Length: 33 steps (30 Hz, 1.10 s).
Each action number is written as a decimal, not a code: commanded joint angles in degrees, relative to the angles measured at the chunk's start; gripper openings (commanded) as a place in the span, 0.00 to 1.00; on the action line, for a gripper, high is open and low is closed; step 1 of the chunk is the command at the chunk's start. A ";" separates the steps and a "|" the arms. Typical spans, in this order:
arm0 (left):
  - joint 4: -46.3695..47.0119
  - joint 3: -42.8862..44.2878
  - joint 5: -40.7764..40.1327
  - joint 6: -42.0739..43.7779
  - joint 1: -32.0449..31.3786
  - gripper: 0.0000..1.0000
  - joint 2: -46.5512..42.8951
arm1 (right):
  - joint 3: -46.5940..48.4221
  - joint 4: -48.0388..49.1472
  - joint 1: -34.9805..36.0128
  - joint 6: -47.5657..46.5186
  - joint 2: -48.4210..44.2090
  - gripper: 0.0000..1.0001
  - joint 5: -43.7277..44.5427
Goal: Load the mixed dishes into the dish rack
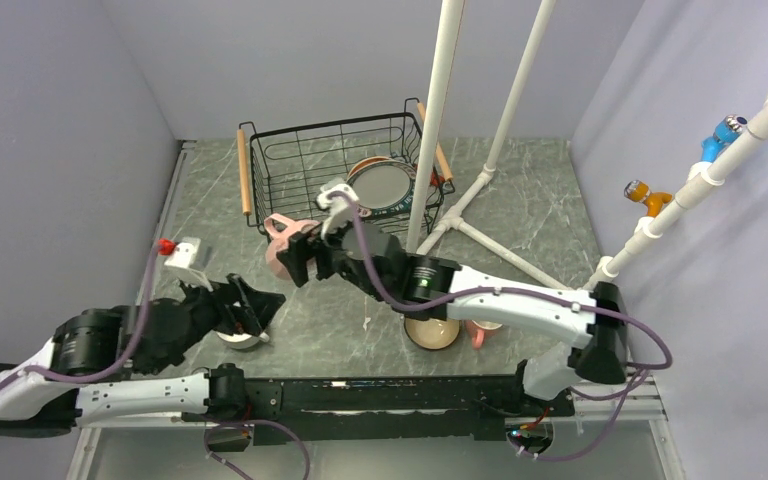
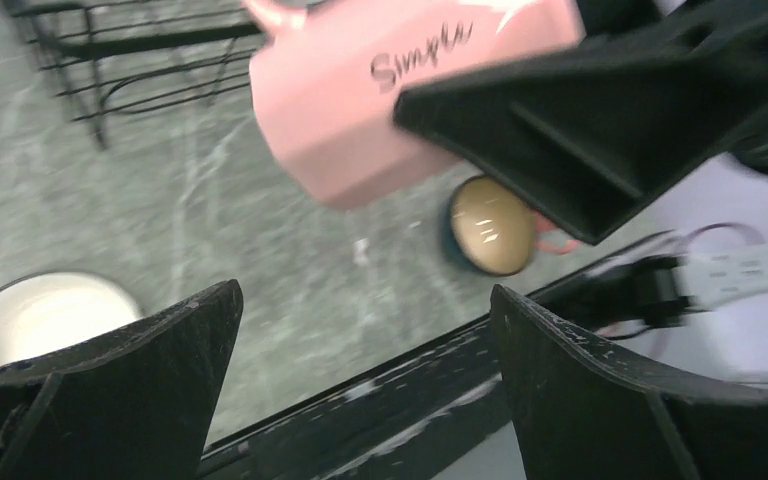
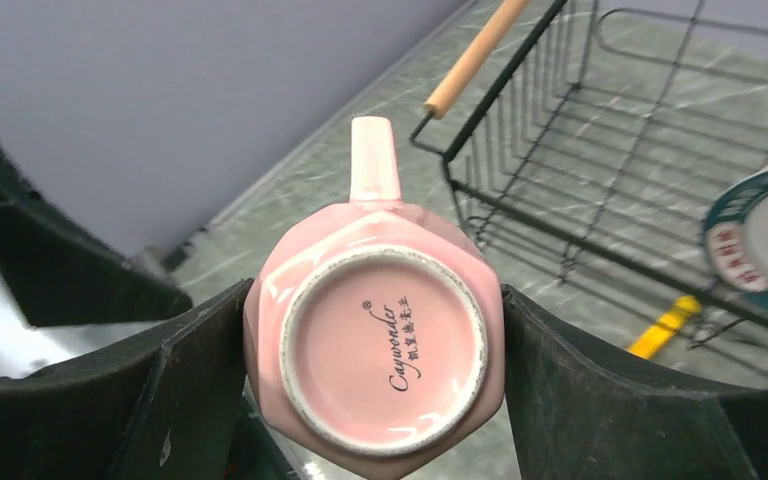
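Observation:
My right gripper (image 3: 375, 292) is shut on a pink mug (image 3: 380, 340), base toward the camera and handle pointing away. From above, that pink mug (image 1: 282, 245) hangs just in front of the dish rack (image 1: 345, 170), a black wire basket with wooden handles. Leaning inside the rack are a dark-rimmed plate (image 1: 382, 187) and an orange-edged dish (image 1: 362, 165). My left gripper (image 2: 365, 300) is open and empty, above the table beside the white cup (image 2: 35, 315). The blue bowl (image 1: 432, 330) with a tan inside sits under the right arm, and a second pink mug (image 1: 480, 333) stands next to it.
A white pipe stand (image 1: 440, 100) rises beside the rack, its feet (image 1: 480, 235) spread over the table to the right. A small white part with a red tip (image 1: 185, 250) is mounted on the left arm. A yellow tool (image 3: 665, 325) lies by the rack.

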 commanded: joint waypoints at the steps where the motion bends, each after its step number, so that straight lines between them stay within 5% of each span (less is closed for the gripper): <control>1: -16.99 1.60 -5.03 -5.09 -0.14 0.99 6.67 | 12.45 -4.57 0.48 -15.40 6.00 0.00 10.82; 7: -20.88 -0.41 -7.20 -9.79 -0.10 1.00 6.08 | 26.41 -7.07 -0.72 -25.26 16.90 0.00 17.02; 21: -10.59 -10.16 -5.13 -2.24 -0.09 0.99 -11.95 | 54.23 -13.02 -12.86 -26.05 39.63 0.00 7.76; 33: -8.40 -10.63 -3.79 1.02 -0.10 0.99 -5.36 | 62.39 -10.80 -17.64 -24.05 52.46 0.00 1.65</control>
